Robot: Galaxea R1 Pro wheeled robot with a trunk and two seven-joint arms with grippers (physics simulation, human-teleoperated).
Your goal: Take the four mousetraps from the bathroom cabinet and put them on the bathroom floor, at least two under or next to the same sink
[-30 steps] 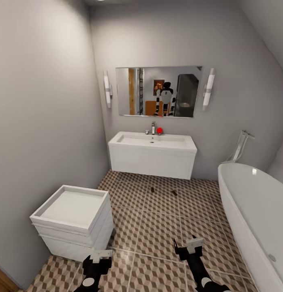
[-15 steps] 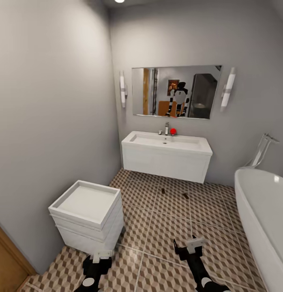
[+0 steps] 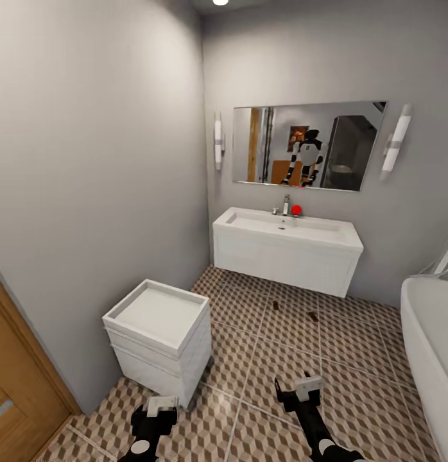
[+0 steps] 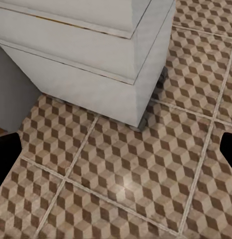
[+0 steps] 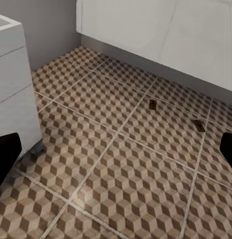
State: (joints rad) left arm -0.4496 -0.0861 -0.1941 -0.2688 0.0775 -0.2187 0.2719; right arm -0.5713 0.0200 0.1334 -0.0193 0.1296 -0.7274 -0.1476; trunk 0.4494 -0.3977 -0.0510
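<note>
Two small brown mousetraps (image 3: 276, 305) (image 3: 312, 315) lie on the cube-patterned bathroom floor (image 3: 275, 359), just in front of the white wall-hung bathroom sink (image 3: 288, 226). The right wrist view shows the same mousetraps (image 5: 153, 104) (image 5: 198, 125) flat on the tiles below the vanity front (image 5: 160, 30). My left gripper (image 3: 161, 404) (image 4: 116, 149) hovers open and empty over the floor beside a white boxy unit. My right gripper (image 3: 301, 388) (image 5: 118, 152) is open and empty too, about two tiles short of the mousetraps. The cabinet is in view.
A white boxy unit (image 3: 161, 333) (image 4: 86, 59) stands against the left wall. The white bathtub (image 3: 432, 346) runs along the right edge. An orange-brown wooden door (image 3: 18, 385) stands at the lower left. A mirror (image 3: 307, 146) hangs above the sink and reflects the robot.
The whole view has swung left, so the camera moved. The wooden door has come into view and the bathtub has slid to the right edge. Both grippers hold the same open pose.
</note>
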